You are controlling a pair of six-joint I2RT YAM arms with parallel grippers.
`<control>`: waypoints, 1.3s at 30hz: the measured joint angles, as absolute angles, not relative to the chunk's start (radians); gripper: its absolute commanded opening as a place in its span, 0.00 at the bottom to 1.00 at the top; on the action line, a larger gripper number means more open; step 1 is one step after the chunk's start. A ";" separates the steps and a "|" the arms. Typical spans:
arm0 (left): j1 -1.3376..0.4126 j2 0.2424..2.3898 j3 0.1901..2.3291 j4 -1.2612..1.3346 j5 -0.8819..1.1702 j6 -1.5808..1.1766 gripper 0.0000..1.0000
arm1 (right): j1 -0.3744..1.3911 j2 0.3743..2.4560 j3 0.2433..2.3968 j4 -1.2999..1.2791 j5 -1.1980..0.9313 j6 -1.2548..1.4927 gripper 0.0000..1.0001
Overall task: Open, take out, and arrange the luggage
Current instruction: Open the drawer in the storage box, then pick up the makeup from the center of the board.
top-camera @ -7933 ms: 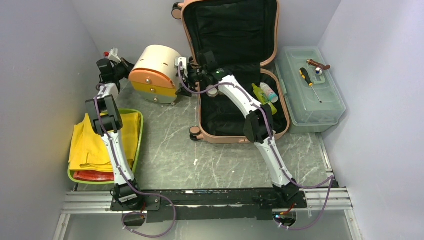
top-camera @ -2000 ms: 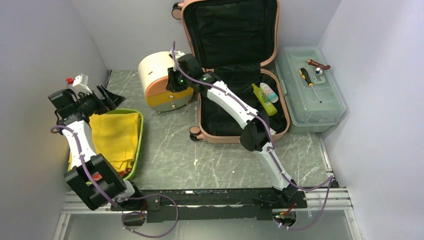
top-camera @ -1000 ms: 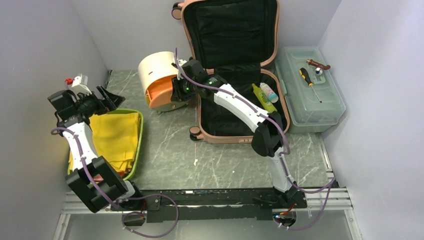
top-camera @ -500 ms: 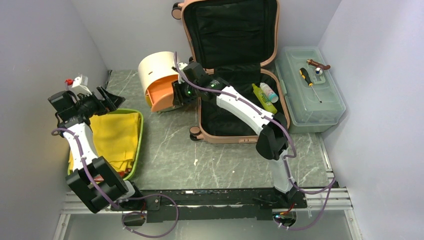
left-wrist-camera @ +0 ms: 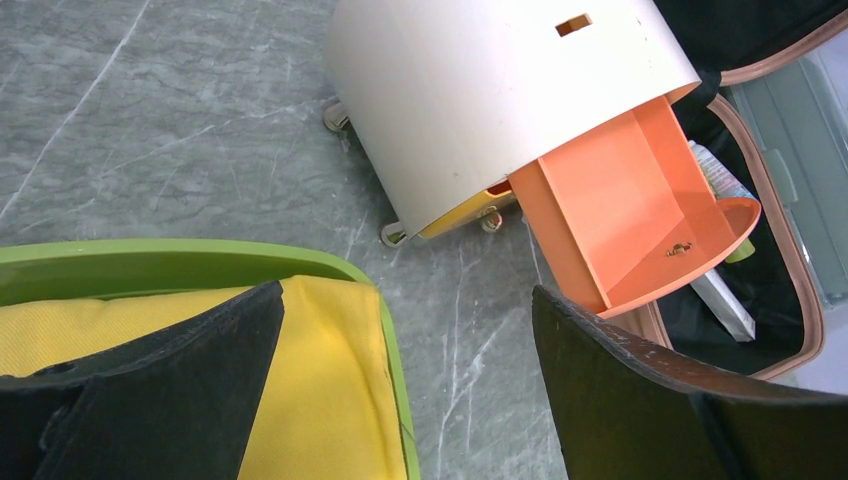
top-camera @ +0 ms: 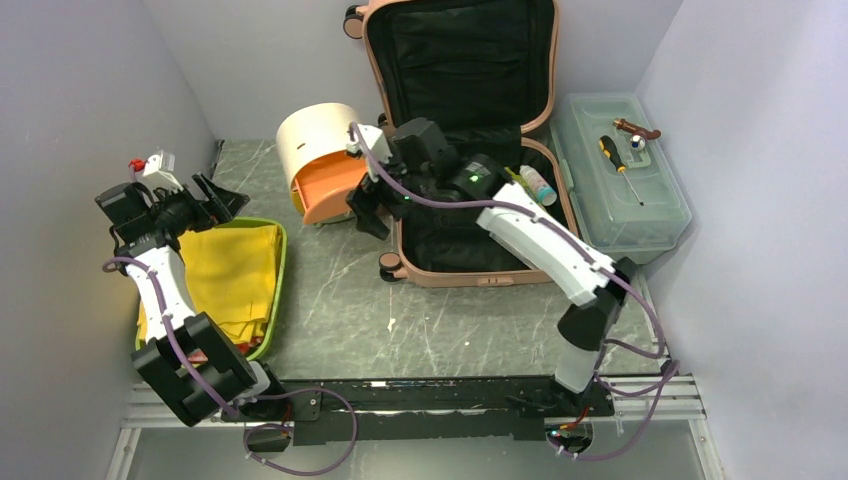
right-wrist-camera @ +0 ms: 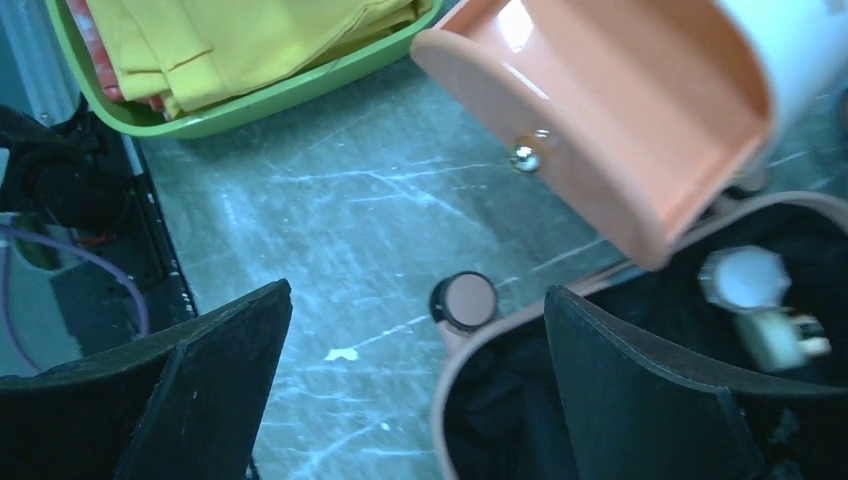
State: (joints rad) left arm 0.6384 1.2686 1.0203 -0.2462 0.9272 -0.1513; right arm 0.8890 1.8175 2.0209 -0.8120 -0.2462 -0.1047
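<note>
Here, grey marbled table (top-camera: 450,320) between pale walls (top-camera: 90,80); luggage (top-camera: 460,60) open; both jaws spread wide.

An open suitcase (top-camera: 460,60) sits at the back middle of the table (top-camera: 340,300), its lid standing against the rear wall and its base lying flat in front. Two bottles (top-camera: 538,185) lie in the base, at its right side. Just left of the suitcase stands a half-round drawer box (top-camera: 310,135) with one drawer (top-camera: 335,185) pulled out. A toolbox (top-camera: 600,215) sits right of the suitcase, with a screwdriver (top-camera: 620,168) on its lid. A tray (top-camera: 281,262) of folded cloths (top-camera: 235,275) lies at the left.
</note>
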 measured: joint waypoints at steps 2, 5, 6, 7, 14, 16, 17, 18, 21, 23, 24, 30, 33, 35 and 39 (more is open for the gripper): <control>0.640 1.268 1.020 -0.247 0.927 -0.151 0.99 | 0.871 1.765 2.009 -0.816 -0.244 -0.160 1.00; 0.646 1.268 1.020 -0.248 0.927 -0.151 0.99 | 0.799 1.722 1.990 -0.807 -0.266 -0.214 0.95; 0.648 1.268 1.020 -0.249 0.927 -0.151 0.99 | 0.755 1.717 1.981 -0.796 -0.283 -0.229 0.94; 0.649 1.267 1.020 -0.249 0.927 -0.151 0.99 | 0.716 1.717 1.974 -0.786 -0.295 -0.240 0.94; 0.657 1.267 1.020 -0.248 0.927 -0.151 0.99 | 0.455 1.812 1.954 -0.704 -0.244 -0.283 0.96; 0.659 1.267 1.019 -0.248 0.927 -0.151 0.99 | 0.429 1.868 1.966 -0.688 -0.224 -0.266 0.96; 0.659 1.267 1.019 -0.247 0.927 -0.151 0.99 | 0.416 1.908 1.987 -0.686 -0.213 -0.250 0.96; 0.660 1.267 1.019 -0.247 0.928 -0.151 0.99 | 0.406 1.947 2.008 -0.683 -0.208 -0.236 0.96; 0.661 1.267 1.019 -0.248 0.929 -0.151 0.99 | 0.376 2.126 2.111 -0.679 -0.199 -0.172 0.97; 0.662 1.269 1.019 -0.248 0.933 -0.151 1.00 | 0.355 2.234 2.160 -0.681 -0.197 -0.133 0.97; 0.663 1.271 1.019 -0.247 0.936 -0.151 1.00 | 0.345 2.282 2.181 -0.685 -0.191 -0.115 0.97; 0.665 1.286 1.019 -0.248 0.946 -0.150 0.99 | 0.308 2.439 2.229 -0.685 -0.152 -0.024 0.98; 0.668 1.293 1.019 -0.248 0.948 -0.150 0.99 | 0.301 2.440 2.229 -0.651 -0.145 0.009 0.98; 0.670 1.296 1.019 -0.248 0.949 -0.150 1.00 | 0.297 2.440 2.230 -0.618 -0.151 0.028 0.98; 0.674 1.302 1.019 -0.249 0.949 -0.150 0.99 | 0.289 2.445 2.230 -0.576 -0.221 0.078 0.98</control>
State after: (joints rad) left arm 0.6743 1.3022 1.0191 -0.2485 0.9493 -0.1505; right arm 0.2890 2.4447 2.2295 -0.5762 -0.2207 0.0776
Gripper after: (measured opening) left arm 0.995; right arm 0.981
